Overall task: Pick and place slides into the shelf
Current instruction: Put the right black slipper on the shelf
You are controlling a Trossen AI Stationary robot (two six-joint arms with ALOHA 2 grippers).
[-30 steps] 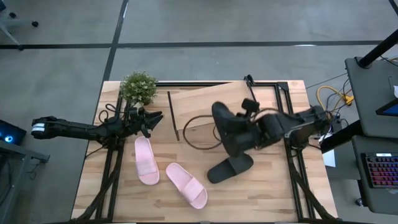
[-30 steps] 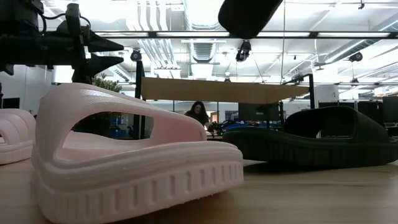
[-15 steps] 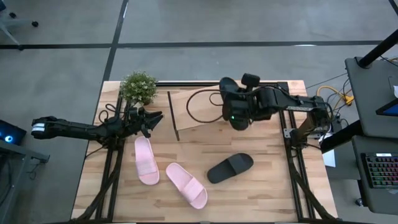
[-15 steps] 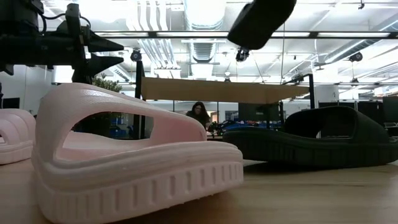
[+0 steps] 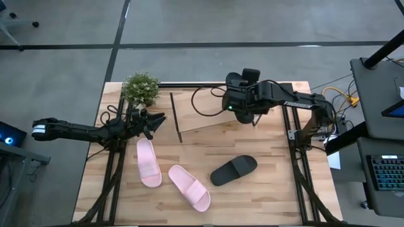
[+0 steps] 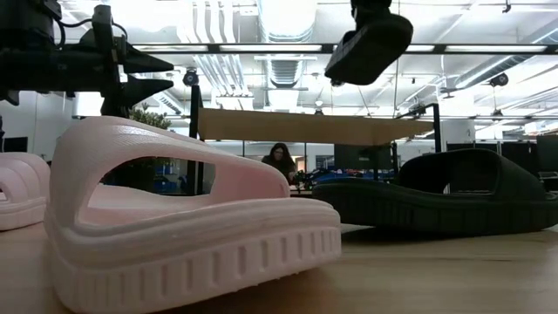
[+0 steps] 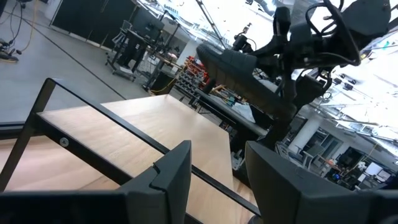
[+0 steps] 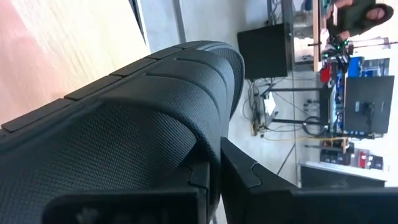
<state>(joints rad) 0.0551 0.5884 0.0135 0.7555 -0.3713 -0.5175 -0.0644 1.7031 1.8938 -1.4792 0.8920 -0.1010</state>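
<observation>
The shelf (image 5: pixel 211 107), a slanted pale wood board on a thin black rod frame, carries no slide on its board, while the right pincer (image 5: pixel 238 101) holds a black slide (image 6: pixel 368 48) in the air above the shelf's far right part, its fingers clamped tight on the textured strap. Nearer than the shelf, two pale pink slides (image 5: pixel 149 161) (image 5: pixel 189 188) and the other black slide (image 5: pixel 233 170) lie flat on the wooden counter (image 5: pixel 265 195). A small potted plant (image 5: pixel 140 87) stands left of the shelf, and beside it the left pincer (image 5: pixel 153 120) hangs partly parted, holding nothing.
</observation>
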